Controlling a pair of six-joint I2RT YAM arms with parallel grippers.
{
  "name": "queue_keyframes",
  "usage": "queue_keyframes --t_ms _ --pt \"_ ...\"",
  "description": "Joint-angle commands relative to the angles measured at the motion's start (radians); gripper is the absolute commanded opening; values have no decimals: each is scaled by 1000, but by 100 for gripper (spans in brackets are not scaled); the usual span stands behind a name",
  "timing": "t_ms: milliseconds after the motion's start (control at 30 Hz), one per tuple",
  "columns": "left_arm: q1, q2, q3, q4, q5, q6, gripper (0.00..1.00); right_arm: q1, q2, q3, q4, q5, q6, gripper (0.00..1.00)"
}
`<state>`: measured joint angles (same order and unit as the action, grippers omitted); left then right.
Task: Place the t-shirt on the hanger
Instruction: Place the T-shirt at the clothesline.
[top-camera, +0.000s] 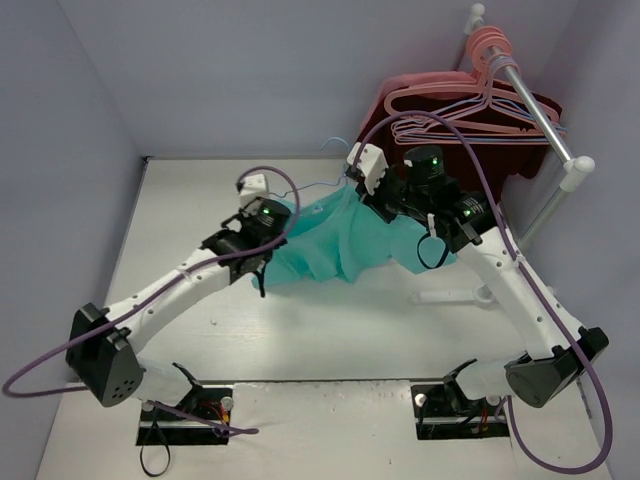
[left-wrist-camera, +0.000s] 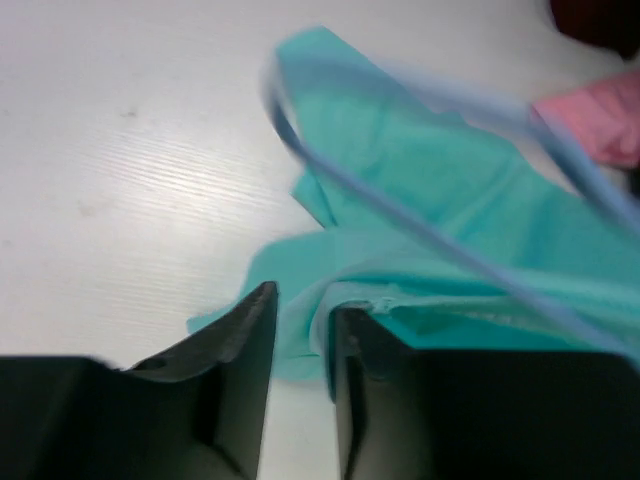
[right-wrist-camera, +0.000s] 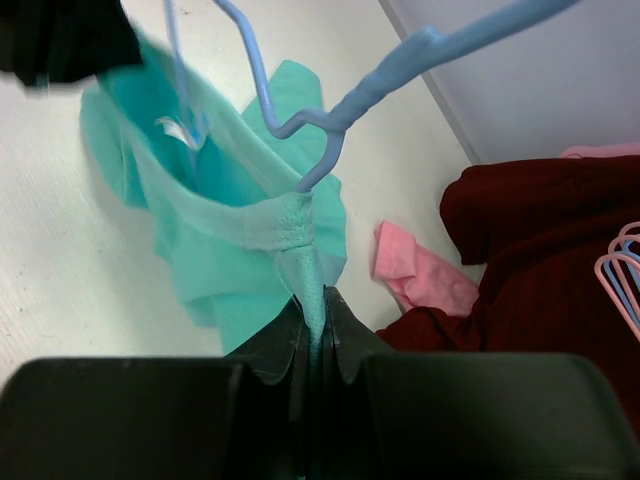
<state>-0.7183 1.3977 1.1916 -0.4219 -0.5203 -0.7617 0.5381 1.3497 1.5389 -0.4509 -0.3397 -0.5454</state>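
Low centre of the left wrist view: left end effector (left-wrist-camera: 300, 315), jaws close together with a fold of the t-shirt (left-wrist-camera: 420, 170) in the gap. Cannot tell whether pinched firmly or merely straddled. Beyond the fingers, more teal fabric spread over the white desk (left-wrist-camera: 120, 140) toward the upper right of that frame.

Bottom centre of the right wrist view: right end effector (right-wrist-camera: 313, 305) clenched on a narrow strip of the collar, with the neck opening gaping just above the fingertips. Just over that collar, the hanger (right-wrist-camera: 372, 88), stem slanting to the upper right corner, slim arms running to the top edge at upper left. Inside the neck opening, a small white tag, too small to read.

From above: long axis of the shirt left to right across mid-frame, between the two end effectors. Farther right in the right wrist view, a pink cloth (right-wrist-camera: 415, 272) beside a maroon garment (right-wrist-camera: 540, 240).
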Motion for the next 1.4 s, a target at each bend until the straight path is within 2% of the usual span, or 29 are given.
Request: queue_keyframes --t_ms 0,67,100,233,600,700,867,1000,1033,1167,1267,1367 --pt "105 -92 -34 84 97 116 11 -1 -50 -3 86 13 15 0" --pt "151 -110 -26 97 123 157 1 0 -53 -3 86 4 23 0" --pt "166 -114 -19 100 142 170 0 0 -53 -3 87 -1 24 0" --pt "223 -118 17 106 189 239 0 0 -58 -5 87 -15 27 0" --pt "349 -50 301 -43 236 444 0 2 -82 -55 88 30 13 0" --pt "338 -49 351 -91 306 453 0 2 -73 -39 95 35 20 0" --pt "281 -20 435 -169 306 420 0 8 -38 40 132 -12 25 0" --pt "237 58 642 -250 279 451 0 33 18 150 163 -42 15 0" --pt "234 72 652 -253 278 457 0 39 20 155 168 -42 15 0" --pt "223 126 893 -294 266 503 0 62 84 281 197 -51 4 0" --pt "195 153 1004 -293 229 559 0 82 138 367 214 -65 -1 0" --pt "149 152 1062 -290 209 583 0 126 172 403 232 -10 -12 0"
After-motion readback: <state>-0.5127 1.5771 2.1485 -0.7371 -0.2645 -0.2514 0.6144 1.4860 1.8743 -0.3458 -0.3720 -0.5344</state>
